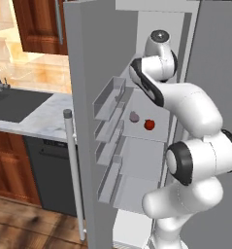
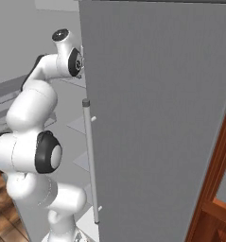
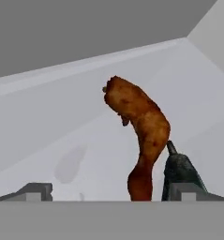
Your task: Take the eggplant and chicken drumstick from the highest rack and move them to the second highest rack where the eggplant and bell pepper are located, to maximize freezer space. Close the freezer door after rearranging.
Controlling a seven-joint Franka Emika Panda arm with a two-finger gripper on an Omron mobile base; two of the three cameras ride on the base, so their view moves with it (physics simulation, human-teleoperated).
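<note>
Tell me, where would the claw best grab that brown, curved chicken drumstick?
Probably at the narrow lower end of the brown curved chicken drumstick, which lies between the open gripper fingers. Coming in clear of the eggplant seems best, since the thick upper end looks harder to pinch.

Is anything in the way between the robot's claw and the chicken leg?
The dark eggplant is, right at the right finger. In the hand view the drumstick lies on the white shelf, right ahead of the open end effector. Its lower end already sits between the two fingertips, close beside the right one.
</note>
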